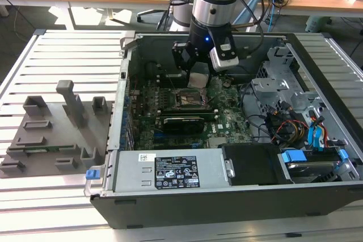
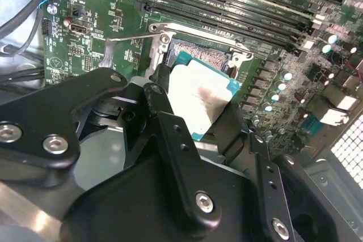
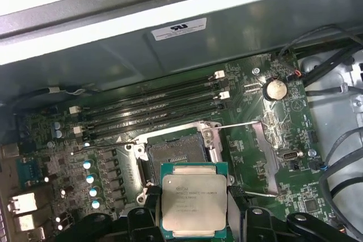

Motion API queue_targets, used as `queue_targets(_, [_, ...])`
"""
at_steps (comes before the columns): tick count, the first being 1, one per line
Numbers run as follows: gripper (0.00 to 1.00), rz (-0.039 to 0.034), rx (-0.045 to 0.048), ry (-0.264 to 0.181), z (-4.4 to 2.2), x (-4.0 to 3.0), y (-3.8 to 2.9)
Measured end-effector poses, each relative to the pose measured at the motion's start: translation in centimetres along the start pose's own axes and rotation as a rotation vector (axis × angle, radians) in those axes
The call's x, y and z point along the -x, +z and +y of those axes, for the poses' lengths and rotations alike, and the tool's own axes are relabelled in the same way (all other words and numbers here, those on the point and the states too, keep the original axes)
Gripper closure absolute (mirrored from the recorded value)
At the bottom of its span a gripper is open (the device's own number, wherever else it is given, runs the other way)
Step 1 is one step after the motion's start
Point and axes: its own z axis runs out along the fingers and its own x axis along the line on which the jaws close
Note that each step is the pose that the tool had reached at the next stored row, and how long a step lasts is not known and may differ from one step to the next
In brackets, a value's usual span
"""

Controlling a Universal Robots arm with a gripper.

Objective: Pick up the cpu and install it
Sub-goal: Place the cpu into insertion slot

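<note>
Now | step: install, cpu (image 3: 194, 203) aloft | fingers (image 3: 152, 208) pinching cpu by two opposite edges | cpu between them, lid up, clear of board (image 3: 295, 111) | open socket (image 3: 173, 154) just beyond fingertips, seemingly not yet squarely under them | judged need: squaring cpu edges to socket, matching orientation, lowering flat, no scraping.

Open computer case (image 1: 227, 199), grey tray (image 1: 48, 137), slatted table (image 1: 74, 49)
</note>
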Motion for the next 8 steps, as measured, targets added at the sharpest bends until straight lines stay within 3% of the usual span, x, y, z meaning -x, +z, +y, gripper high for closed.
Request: queue_targets(8, [0.45,-0.0019,0.0008,0.045,0.0,0.0,0.01])
